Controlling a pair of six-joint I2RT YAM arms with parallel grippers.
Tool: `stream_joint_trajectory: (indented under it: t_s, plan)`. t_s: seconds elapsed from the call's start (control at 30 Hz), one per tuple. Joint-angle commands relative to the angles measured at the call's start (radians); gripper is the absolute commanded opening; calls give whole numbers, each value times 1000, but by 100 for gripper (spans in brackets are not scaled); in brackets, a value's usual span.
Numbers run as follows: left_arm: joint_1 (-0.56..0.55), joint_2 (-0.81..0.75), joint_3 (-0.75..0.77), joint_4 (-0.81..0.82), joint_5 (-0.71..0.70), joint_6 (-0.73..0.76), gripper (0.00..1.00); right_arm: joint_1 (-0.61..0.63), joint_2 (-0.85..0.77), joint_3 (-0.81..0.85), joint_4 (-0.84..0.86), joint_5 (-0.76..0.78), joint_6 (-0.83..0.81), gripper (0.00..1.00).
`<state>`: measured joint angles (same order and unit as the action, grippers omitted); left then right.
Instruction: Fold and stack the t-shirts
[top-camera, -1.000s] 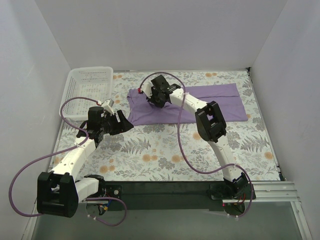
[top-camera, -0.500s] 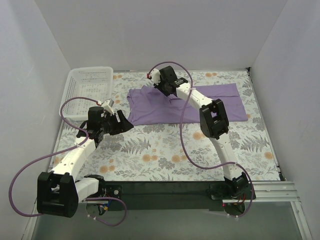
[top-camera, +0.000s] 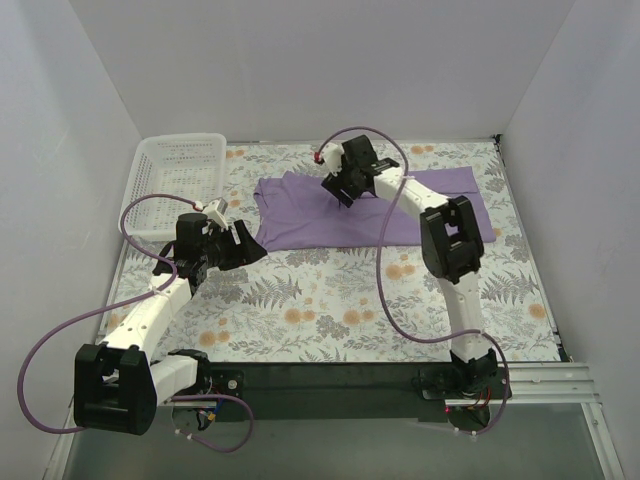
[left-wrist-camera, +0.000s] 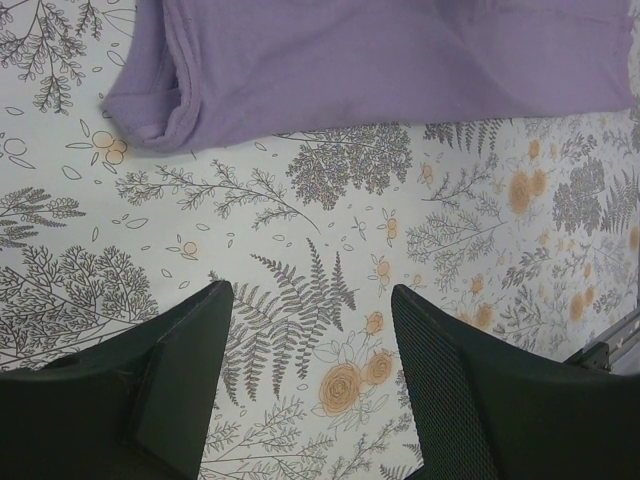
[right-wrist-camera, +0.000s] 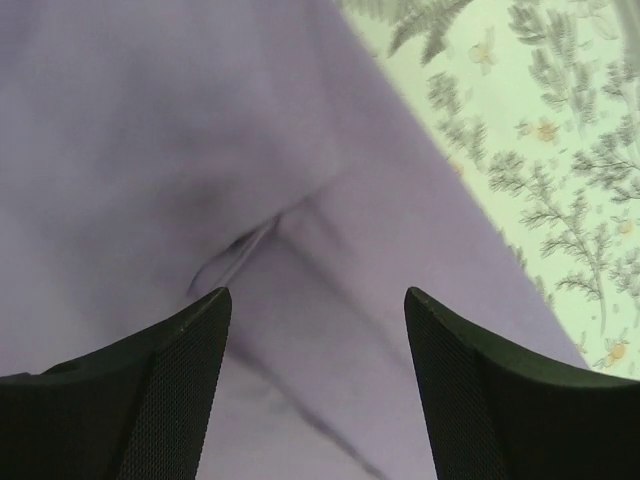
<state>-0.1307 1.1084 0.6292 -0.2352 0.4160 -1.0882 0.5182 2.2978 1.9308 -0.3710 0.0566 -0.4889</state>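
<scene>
The lavender-purple t-shirt (top-camera: 300, 215) lies flat in a long band across the far part of the floral table. My right gripper (top-camera: 340, 190) hovers just over its middle, open, with only purple cloth (right-wrist-camera: 200, 120) and a crease showing below the gap between its fingers (right-wrist-camera: 315, 300). Nothing is held in it. My left gripper (top-camera: 250, 245) is open too, low over the bare floral cloth (left-wrist-camera: 310, 290) just in front of the shirt's near left corner (left-wrist-camera: 150, 125).
A white mesh basket (top-camera: 175, 180) stands at the far left, beside the left arm. White walls close the table on three sides. The floral table cover (top-camera: 330, 310) stretches between the shirt and the arm bases.
My right gripper has opened and let go of the shirt, moving right and slightly back over it. The left arm has stayed where it was.
</scene>
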Motion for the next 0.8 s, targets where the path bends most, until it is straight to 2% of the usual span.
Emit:
stream_joint_trajectory:
  t_s: [0.0,0.1,0.17,0.23,0.27,0.4,0.5,0.6,0.77]
  plan:
    - [3,-19,9,-6,-23,17,64,-27,-254,-184,-41,-309,-163,77]
    - [3,-39,10,-9,-49,16,68,-30,-537,-482,-66,-452,-346,79]
    - [3,-48,15,-16,-68,17,72,-38,-642,-676,-68,-495,-408,80]
    - [3,-53,18,-29,-92,22,76,-67,-782,-786,-71,-566,-473,81]
    - [3,-55,21,-33,-103,22,82,-101,-823,-872,-78,-592,-490,82]
    - [3,-62,20,-42,-108,17,87,-204,-1024,-1050,-92,-745,-504,83]
    - [3,-68,20,-44,-105,11,88,-256,-1109,-1162,-91,-793,-485,84]
    - [3,-81,15,-46,-85,8,88,-306,-1167,-1242,-91,-840,-479,85]
    - [3,-114,0,-46,-31,4,87,-406,-1229,-1273,-88,-915,-459,86]
